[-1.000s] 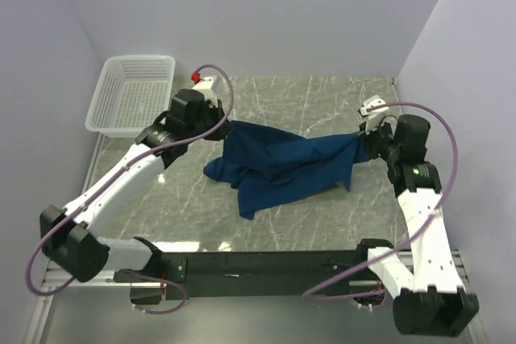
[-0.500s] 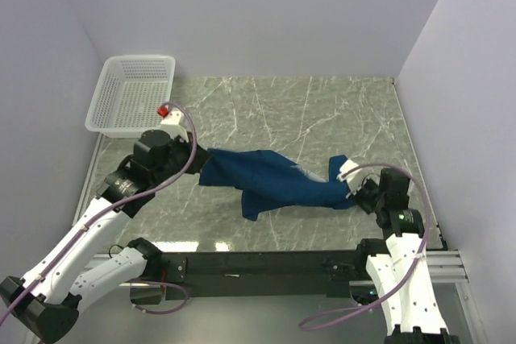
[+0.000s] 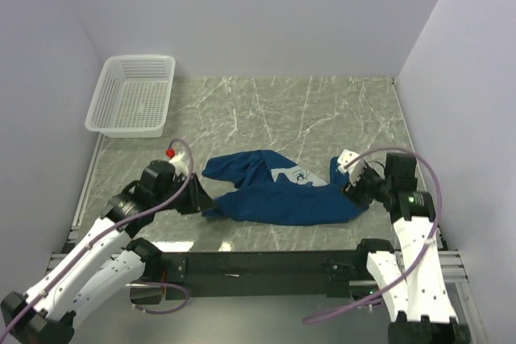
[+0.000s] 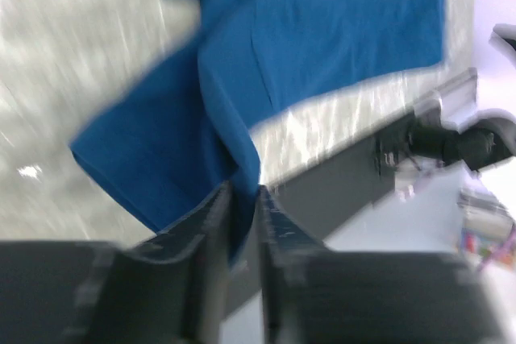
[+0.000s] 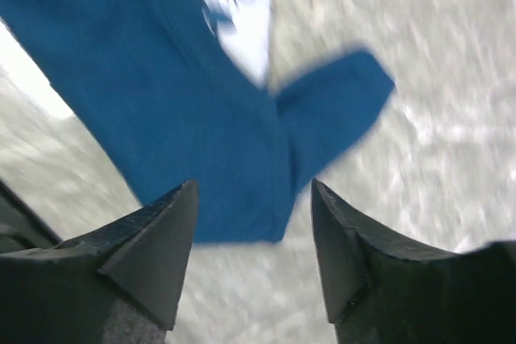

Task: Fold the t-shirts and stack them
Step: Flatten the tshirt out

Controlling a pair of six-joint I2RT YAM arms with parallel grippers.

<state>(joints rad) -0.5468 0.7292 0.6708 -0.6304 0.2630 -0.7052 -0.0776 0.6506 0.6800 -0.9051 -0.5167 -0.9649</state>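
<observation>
On the table (image 3: 322, 110), left fingers (image 4: 211, 239) pinch the t-shirt (image 3: 282, 203); right fingers (image 5: 153, 239) gape (wrist views only).

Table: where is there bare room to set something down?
The whole far half of the table, from the white basket to the right wall, is bare. The near edge is crowded: the blue t-shirt lies there with the left gripper and right gripper at its ends.

White-shelled arms (image 3: 89, 247) with black joints, mauve cables (image 3: 427, 168) and dark claws (image 4: 242, 223) (image 5: 252, 187) (red knob (image 3: 170, 151) on left wrist).
</observation>
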